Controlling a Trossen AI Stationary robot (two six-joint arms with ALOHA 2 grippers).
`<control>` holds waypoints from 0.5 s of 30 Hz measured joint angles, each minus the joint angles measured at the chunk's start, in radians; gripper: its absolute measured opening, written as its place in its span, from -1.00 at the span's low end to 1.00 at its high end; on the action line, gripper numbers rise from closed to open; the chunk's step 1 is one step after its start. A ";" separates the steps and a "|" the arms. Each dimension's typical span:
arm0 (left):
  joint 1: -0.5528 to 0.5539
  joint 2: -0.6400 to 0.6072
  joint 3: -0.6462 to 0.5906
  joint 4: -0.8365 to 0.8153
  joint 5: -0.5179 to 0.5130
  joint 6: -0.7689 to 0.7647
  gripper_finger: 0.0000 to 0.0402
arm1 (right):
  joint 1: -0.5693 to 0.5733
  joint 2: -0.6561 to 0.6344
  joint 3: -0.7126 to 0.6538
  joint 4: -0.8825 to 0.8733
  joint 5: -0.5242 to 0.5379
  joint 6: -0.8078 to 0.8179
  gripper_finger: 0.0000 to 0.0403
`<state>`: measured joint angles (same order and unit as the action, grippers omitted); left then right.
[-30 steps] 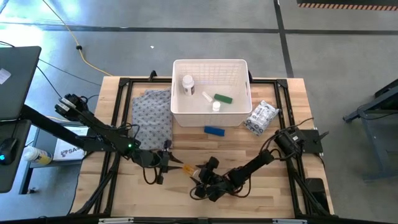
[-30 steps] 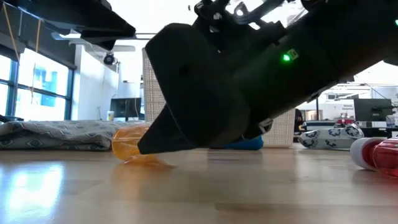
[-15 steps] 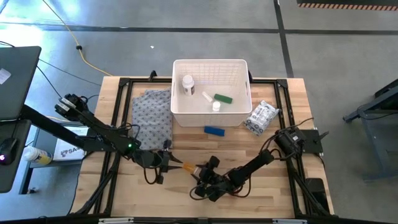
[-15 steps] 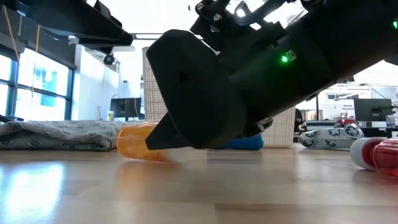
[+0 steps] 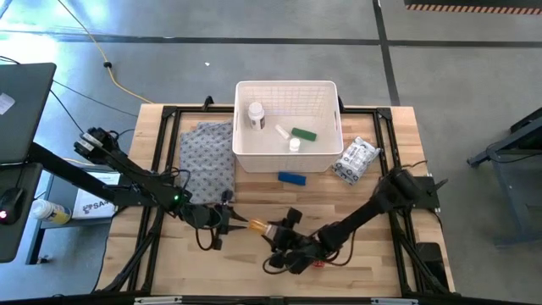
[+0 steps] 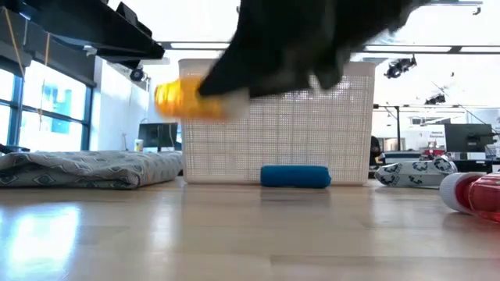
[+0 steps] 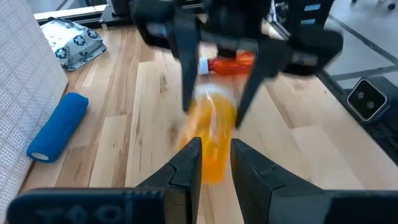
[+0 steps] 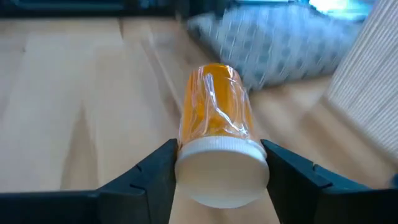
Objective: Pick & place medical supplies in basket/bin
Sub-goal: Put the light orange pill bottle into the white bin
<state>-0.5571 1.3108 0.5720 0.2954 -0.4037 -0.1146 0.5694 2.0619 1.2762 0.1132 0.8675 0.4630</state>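
An orange pill bottle (image 8: 214,118) with a white cap hangs above the table's near middle, and my right gripper (image 8: 221,152) is shut on it. In the low view the bottle (image 6: 183,100) is well off the wood. My left gripper (image 7: 216,149) points at the bottle's bottom end from the left, its fingers a little apart, holding nothing. The white basket (image 5: 326,93) at the far middle holds a white bottle (image 5: 256,114), a green tube (image 5: 303,134) and a small vial (image 5: 293,145). A blue block (image 5: 291,178) lies flat just in front of the basket. My right gripper pinches the bottle's white cap (image 8: 222,171) between its two fingers (image 8: 163,169), one on each side. The fingers come nearly level from the table's right and lie along the bottle. The bottle sticks out past the fingertips toward my left gripper, lying about level and lifted clear.
A grey patterned cloth (image 5: 207,161) lies left of the basket and a crinkly white packet (image 5: 356,159) to its right. A red white-capped bottle (image 6: 473,191) lies on the wood near my right arm. Bare wood stretches along the near edge.
My right gripper has gone up, taking the orange bottle with it. A second ago the bottle lay on the table; now it hangs clear at about the height of the basket's upper wall.
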 joint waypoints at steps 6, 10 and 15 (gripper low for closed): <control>-0.002 -0.019 0.000 -0.008 0.008 -0.002 -0.42 | -0.003 -0.197 0.000 -0.125 -0.011 -0.122 -0.02; -0.002 -0.034 0.000 -0.016 0.012 0.011 -0.42 | -0.026 -0.346 0.000 -0.206 -0.003 -0.188 -0.02; 0.000 -0.097 0.000 -0.009 -0.025 0.099 -0.42 | -0.108 -0.499 0.000 -0.262 -0.004 -0.332 -0.02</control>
<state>-0.5567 1.2135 0.5716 0.2865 -0.4290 -0.0159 0.4612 1.5629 1.2766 -0.1486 0.8637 0.1308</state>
